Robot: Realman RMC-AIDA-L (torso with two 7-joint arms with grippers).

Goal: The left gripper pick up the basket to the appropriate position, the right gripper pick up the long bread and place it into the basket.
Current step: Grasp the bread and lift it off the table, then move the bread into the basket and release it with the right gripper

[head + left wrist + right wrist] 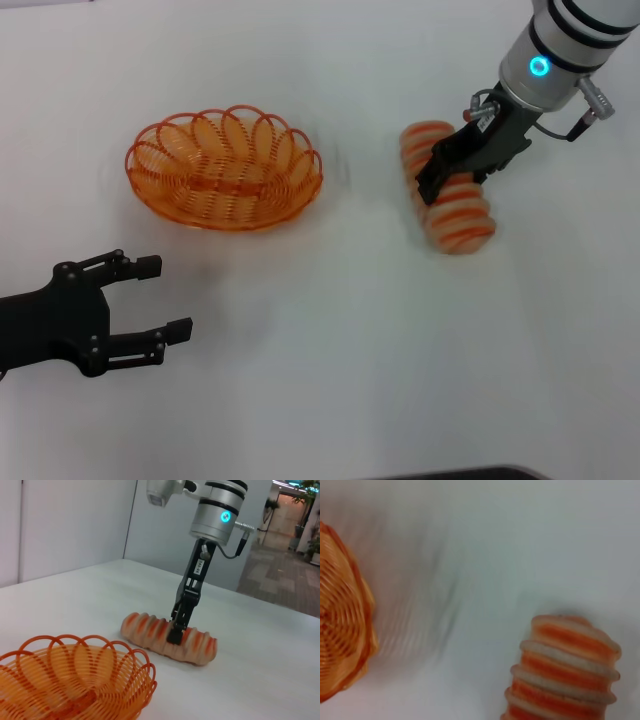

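Observation:
The orange wire basket (228,208) stands on the white table, left of centre in the head view; it also shows in the left wrist view (75,680) and in the right wrist view (340,625). My left gripper (172,297) is open, low at the near left, well short of the basket and apart from it. The striped long bread (462,222) lies right of the basket, at table level or barely above it. My right gripper (440,180) reaches down across the bread's middle (145,630) and is only starting to close on it (176,632). The bread's end (565,670) fills a corner of the right wrist view.
White tabletop (330,340) spreads between the basket and the bread and toward the near edge. A dark strip (460,474) runs along the table's near edge. Grey walls and a corridor show beyond the table in the left wrist view.

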